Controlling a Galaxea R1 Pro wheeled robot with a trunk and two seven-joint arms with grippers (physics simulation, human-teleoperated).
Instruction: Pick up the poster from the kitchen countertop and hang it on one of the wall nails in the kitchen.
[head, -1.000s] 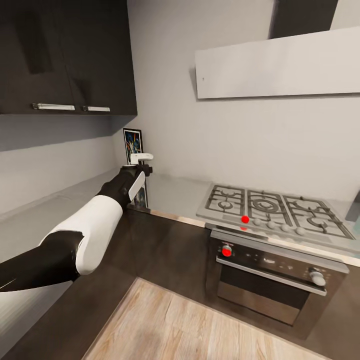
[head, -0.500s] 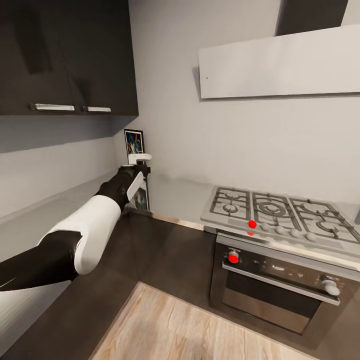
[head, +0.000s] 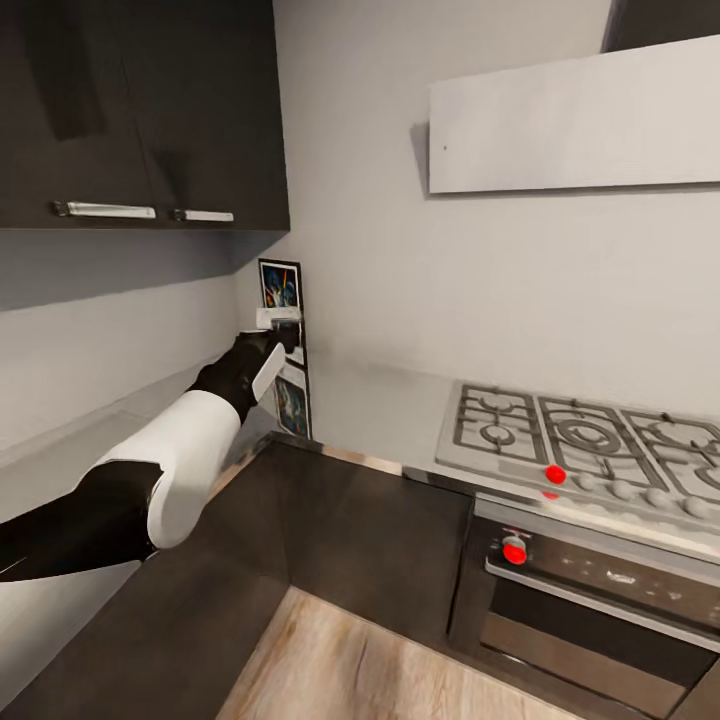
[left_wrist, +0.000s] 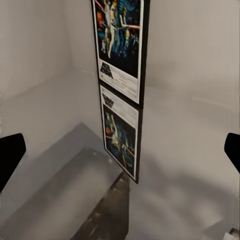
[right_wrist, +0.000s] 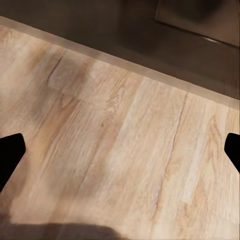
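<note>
The poster (head: 281, 287) stands upright in the corner of the kitchen countertop (head: 380, 395), leaning on the wall, and it is mirrored in the glossy slab below it. In the head view my left gripper (head: 278, 322) is stretched out in front of the poster's middle. In the left wrist view the poster (left_wrist: 120, 45) lies ahead at a short distance. The left gripper (left_wrist: 120, 155) is open there, with its black fingertips (left_wrist: 10, 157) far apart and nothing between them. My right gripper (right_wrist: 120, 150) hangs open over the wooden floor.
A steel gas hob (head: 590, 445) is set into the countertop at the right, above an oven (head: 600, 590) with red-marked knobs. Dark upper cabinets (head: 140, 110) hang over the left counter run. A pale hood panel (head: 580, 120) with a tiny dark dot (head: 445, 148) juts from the wall.
The whole view has swung left and come a little closer, so the hob and oven slid right. My left gripper stays in front of the poster, which looks larger.
</note>
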